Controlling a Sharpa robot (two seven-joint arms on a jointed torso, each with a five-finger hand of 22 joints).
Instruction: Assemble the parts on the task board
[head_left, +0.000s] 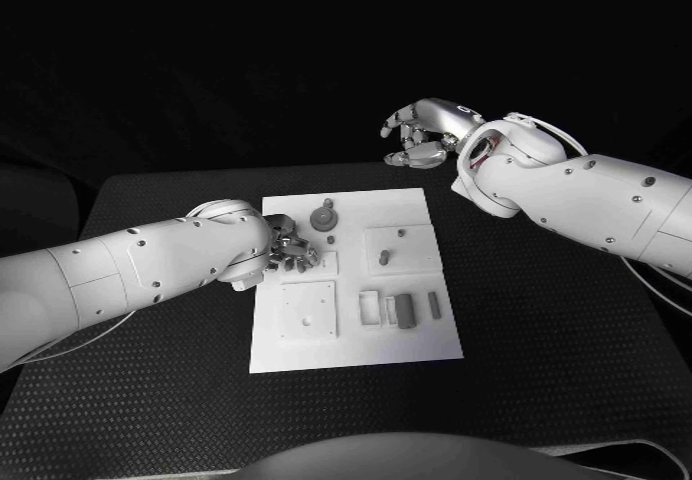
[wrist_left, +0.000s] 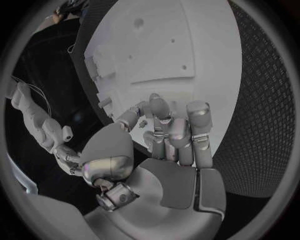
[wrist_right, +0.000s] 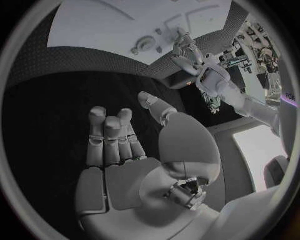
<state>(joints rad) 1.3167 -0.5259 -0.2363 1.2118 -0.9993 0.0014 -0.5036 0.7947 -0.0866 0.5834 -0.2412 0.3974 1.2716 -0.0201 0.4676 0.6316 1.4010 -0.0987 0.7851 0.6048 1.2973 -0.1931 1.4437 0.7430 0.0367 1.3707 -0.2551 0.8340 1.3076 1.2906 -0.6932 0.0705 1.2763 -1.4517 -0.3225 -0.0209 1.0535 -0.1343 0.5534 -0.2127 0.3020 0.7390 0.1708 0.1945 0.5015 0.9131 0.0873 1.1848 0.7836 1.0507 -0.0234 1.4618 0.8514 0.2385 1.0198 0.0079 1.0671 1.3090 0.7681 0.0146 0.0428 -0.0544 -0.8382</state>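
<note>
The white task board (head_left: 418, 340) lies in the middle of the table. My left hand (head_left: 289, 248) hovers at the board's left edge, beside a round grey part (head_left: 325, 218). Its fingers (wrist_left: 169, 132) are curled in toward the palm, and no part shows between them. My right hand (head_left: 423, 135) is raised beyond the board's far edge, fingers (wrist_right: 112, 135) folded in and holding nothing. A short peg (head_left: 385, 256) stands in a square recess. Several grey bar-shaped parts (head_left: 404, 308) lie at the board's near right. The board (wrist_right: 106, 25) and round part (wrist_right: 145, 45) also appear in the right wrist view.
A square plate (head_left: 307, 308) with small holes sits in the board's near left. The black textured table (head_left: 548, 380) spreads around the board on all sides. My left arm (head_left: 130, 270) crosses the table's left side.
</note>
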